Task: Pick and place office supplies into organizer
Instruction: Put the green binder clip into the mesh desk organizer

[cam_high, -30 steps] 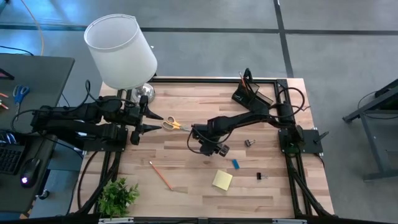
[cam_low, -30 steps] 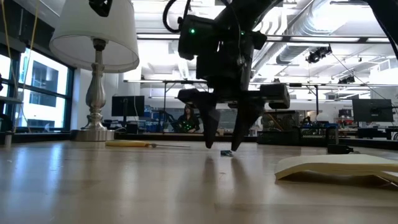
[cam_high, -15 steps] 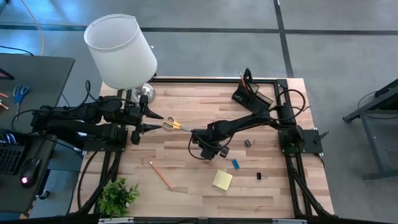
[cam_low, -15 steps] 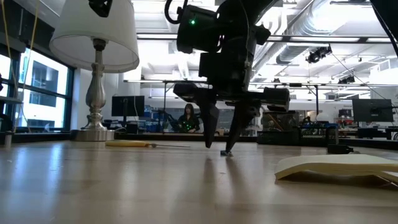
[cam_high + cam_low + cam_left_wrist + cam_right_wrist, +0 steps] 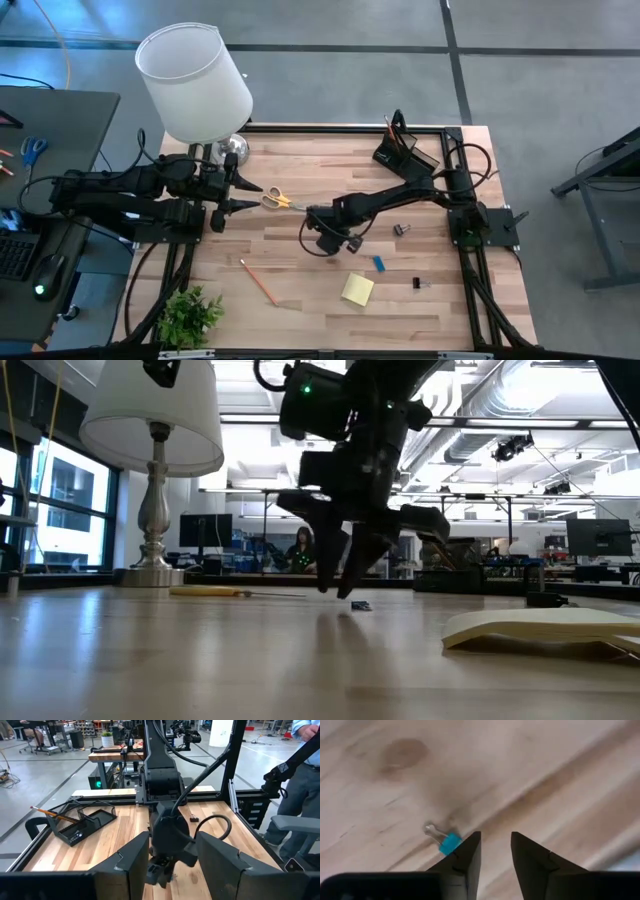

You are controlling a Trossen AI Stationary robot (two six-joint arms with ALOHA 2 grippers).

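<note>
- A small blue binder clip (image 5: 449,843) with wire handles lies on the pale wood-grain surface (image 5: 530,780), just beside one fingertip of the right tool (image 5: 495,851).
- The dark, wedge-shaped fingers stand slightly apart, holding nothing.

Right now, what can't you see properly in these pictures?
- Blue clip: right wrist view, partly behind the right gripper's finger; grip unclear.
- Organizer: high view, contents too small.
- Sticky-note pad: low view, cut off by the edge.
- Left gripper: waits by the scissors.
</note>
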